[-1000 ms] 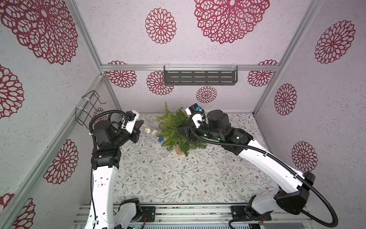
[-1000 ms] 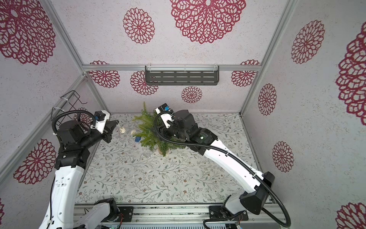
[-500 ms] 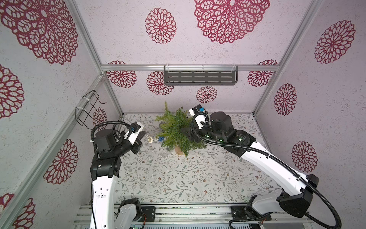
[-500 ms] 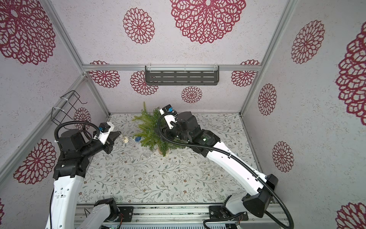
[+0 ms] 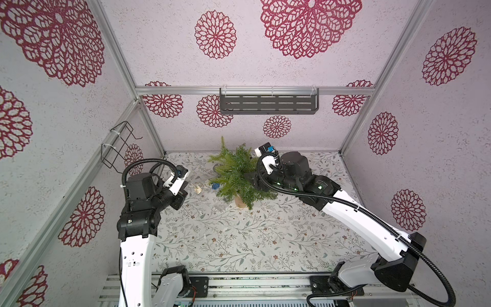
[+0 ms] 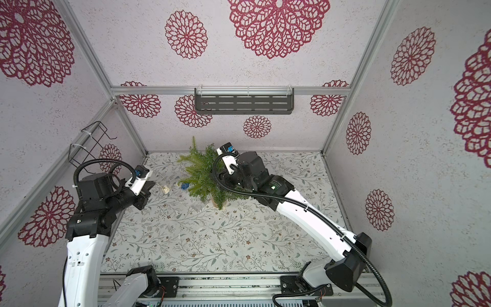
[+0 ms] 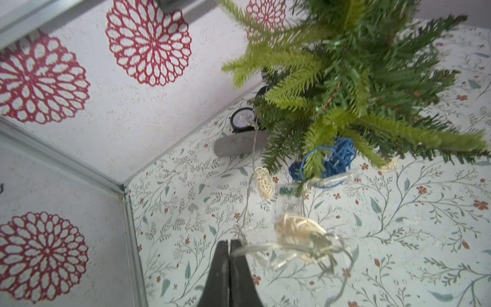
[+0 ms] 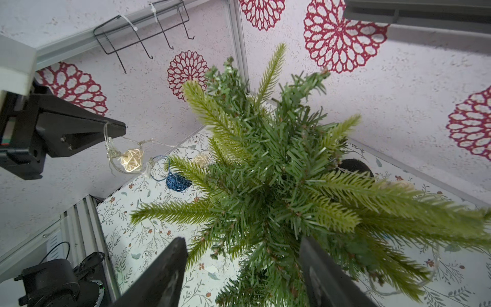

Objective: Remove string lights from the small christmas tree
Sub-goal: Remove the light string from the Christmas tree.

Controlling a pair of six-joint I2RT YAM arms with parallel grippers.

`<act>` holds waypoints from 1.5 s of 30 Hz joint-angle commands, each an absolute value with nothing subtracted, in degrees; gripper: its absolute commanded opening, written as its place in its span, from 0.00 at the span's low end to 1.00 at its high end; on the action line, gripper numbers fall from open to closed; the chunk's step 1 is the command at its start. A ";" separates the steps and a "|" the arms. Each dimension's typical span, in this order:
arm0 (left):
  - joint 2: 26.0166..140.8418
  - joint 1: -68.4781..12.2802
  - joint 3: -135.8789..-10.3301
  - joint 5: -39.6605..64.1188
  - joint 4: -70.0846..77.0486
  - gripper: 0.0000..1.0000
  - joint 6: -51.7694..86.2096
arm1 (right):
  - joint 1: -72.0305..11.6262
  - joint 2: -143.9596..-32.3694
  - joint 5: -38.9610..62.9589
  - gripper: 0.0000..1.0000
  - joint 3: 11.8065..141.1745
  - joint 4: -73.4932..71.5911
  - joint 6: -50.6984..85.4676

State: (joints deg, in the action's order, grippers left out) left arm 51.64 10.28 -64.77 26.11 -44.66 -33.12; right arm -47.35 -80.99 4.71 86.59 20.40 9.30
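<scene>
Two claws: left claw (image 7: 229,243) clamped on string lights (image 7: 297,231), right claw (image 8: 243,239) apart around small christmas tree (image 8: 265,159).

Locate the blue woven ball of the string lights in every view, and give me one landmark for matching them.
In a top view: the blue ball is at the left edge of the small christmas tree, next to the cream ball.
In a top view: blue ball, same spot.
Left wrist: blue ball, under the lowest branch tips.
Right wrist: blue ball, beside a branch tip.
Shared landmark: the tree.
</scene>
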 commanded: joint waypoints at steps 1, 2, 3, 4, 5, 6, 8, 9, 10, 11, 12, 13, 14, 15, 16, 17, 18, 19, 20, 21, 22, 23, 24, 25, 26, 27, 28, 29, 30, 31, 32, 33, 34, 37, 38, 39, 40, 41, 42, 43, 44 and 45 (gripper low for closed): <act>50.52 10.72 -64.12 23.50 -46.33 0.00 -35.07 | -46.77 -79.78 4.14 0.71 87.01 17.65 10.29; 51.00 10.70 -64.07 23.72 -46.19 0.00 -35.24 | -46.76 -79.96 4.22 0.72 87.01 17.50 10.37; 51.95 10.72 -64.12 23.57 -45.97 0.00 -35.18 | -46.71 -80.11 4.43 0.72 87.01 17.43 10.37; 53.01 10.70 -64.29 23.11 -46.20 0.00 -35.28 | -46.76 -80.23 4.51 0.72 86.95 17.34 10.35; 54.47 10.72 -64.62 22.42 -46.83 0.00 -35.34 | -46.73 -80.29 4.47 0.72 86.71 17.19 10.39; 55.53 10.71 -64.69 21.37 -47.08 0.00 -35.33 | -46.68 -80.32 4.39 0.72 86.51 17.15 10.37; 57.23 10.72 -63.81 18.26 -46.38 0.00 -35.25 | -46.66 -80.04 3.79 0.73 85.82 16.91 10.37; 57.48 10.72 -63.07 16.11 -45.03 0.00 -34.67 | -46.67 -79.92 3.44 0.73 85.49 16.79 10.37; 57.34 10.67 -61.89 12.98 -41.95 0.00 -33.67 | -46.53 -79.73 3.00 0.73 85.11 16.86 10.37; 56.91 10.74 -60.47 11.01 -39.11 0.00 -33.07 | -46.54 -79.56 2.65 0.73 84.80 16.84 10.37; 56.58 10.70 -59.47 10.05 -37.22 0.00 -32.98 | -46.42 -79.48 2.47 0.73 84.69 16.83 10.37; 56.19 10.67 -58.71 9.44 -35.19 0.00 -32.64 | -46.35 -79.39 2.32 0.73 84.55 16.85 10.34; 55.95 10.72 -58.45 9.78 -33.88 0.00 -32.12 | -46.29 -79.37 2.37 0.73 84.42 16.84 10.39; 55.94 10.72 -58.45 11.01 -33.04 0.00 -31.77 | -46.23 -79.37 2.37 0.74 84.38 16.80 10.37; 55.83 10.72 -58.29 12.45 -31.73 0.00 -31.16 | -46.19 -79.41 2.36 0.74 84.29 16.75 10.37; 55.68 10.70 -57.98 13.88 -29.98 0.00 -30.39 | -46.18 -79.49 2.37 0.74 84.29 16.65 10.35; 55.64 10.71 -57.63 14.92 -28.38 0.00 -29.38 | -46.15 -79.50 2.33 0.74 84.36 16.63 10.37; 55.55 10.71 -57.21 15.44 -26.24 0.00 -28.16 | -46.16 -79.56 2.26 0.74 84.37 16.65 10.37; 55.42 10.72 -56.59 15.15 -24.03 0.00 -27.11 | -46.10 -79.45 2.23 0.74 84.37 16.63 10.37; 55.54 10.65 -56.15 14.23 -21.94 0.00 -25.91 | -46.12 -79.37 2.18 0.74 84.37 16.66 10.37; 55.79 10.72 -55.78 12.76 -19.69 0.00 -24.79 | -46.07 -79.25 2.07 0.74 84.37 16.77 10.29; 56.21 10.72 -55.66 11.62 -18.17 0.00 -24.21 | -46.12 -79.06 1.90 0.75 84.37 16.80 10.28; 56.61 10.72 -55.81 10.99 -17.10 0.00 -23.77 | -46.06 -78.93 1.79 0.75 84.32 16.87 10.20; 56.98 10.72 -56.11 10.74 -16.06 0.00 -23.64 | -45.97 -78.74 1.58 0.75 84.29 16.97 10.12; 57.25 10.71 -56.31 10.77 -14.94 0.00 -23.43 | -46.01 -78.51 1.37 0.75 84.29 17.20 10.03; 57.31 10.70 -56.43 11.16 -13.75 0.00 -23.00 | -45.98 -78.32 1.22 0.75 84.30 17.18 9.95; 57.39 10.70 -56.64 11.96 -12.52 0.00 -22.49 | -45.96 -78.06 1.04 0.75 84.21 17.12 9.90; 57.44 10.64 -56.96 12.97 -11.42 0.00 -22.12 | -45.94 -77.90 0.99 0.75 84.20 17.00 9.91; 57.48 10.60 -57.59 13.92 -11.05 0.00 -21.67 | -45.92 -77.87 0.97 0.75 84.28 16.88 9.76; 57.62 10.57 -58.31 14.72 -10.60 0.00 -21.16 | -45.91 -77.83 1.02 0.76 84.54 16.99 9.68; 57.85 10.56 -58.82 15.02 -9.67 0.00 -20.70 | -45.92 -77.87 1.12 0.76 84.85 17.00 9.60; 58.20 10.59 -59.28 15.27 -8.68 0.00 -20.06 | -45.90 -77.95 1.52 0.76 85.15 17.05 9.46; 58.87 10.61 -59.94 15.37 -7.66 0.00 -19.50 | -45.86 -78.05 2.22 0.76 85.44 17.02 9.19; 61.91 10.56 -63.57 17.04 -7.86 0.00 -18.83 | -45.89 -78.53 3.53 0.76 86.26 17.08 8.88; 63.03 10.54 -64.85 18.04 -7.91 0.00 -18.42 | -45.94 -78.70 3.64 0.76 86.46 17.19 8.80; 63.74 10.38 -65.63 19.00 -7.66 0.00 -18.09 | -45.88 -78.83 3.68 0.76 86.61 17.35 8.71; 64.53 10.07 -66.12 19.82 -6.91 0.00 -17.74 | -45.95 -78.99 3.84 0.76 86.82 17.47 8.55; 65.24 9.79 -66.43 20.33 -5.85 0.00 -17.31 | -45.90 -79.14 3.83 0.76 87.01 17.79 8.49; 65.87 9.56 -66.68 20.75 -5.19 0.00 -17.18 | -45.91 -79.19 3.82 0.76 87.16 17.93 8.39; 66.51 9.36 -67.03 21.00 -4.85 0.00 -17.14 | -45.94 -79.19 3.69 0.76 87.27 18.04 8.27; 67.00 9.40 -67.46 20.84 -4.92 0.00 -17.06 | -45.95 -79.13 3.54 0.76 87.32 18.17 8.27; 67.29 9.31 -67.61 20.67 -4.73 0.00 -16.90 | -45.89 -79.04 3.53 0.76 87.36 18.17 8.26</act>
State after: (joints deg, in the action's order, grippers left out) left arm 66.39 9.67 -66.39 19.00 -7.16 -18.13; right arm -46.26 -80.47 3.27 85.03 18.33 8.99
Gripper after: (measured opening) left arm 0.045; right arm 0.760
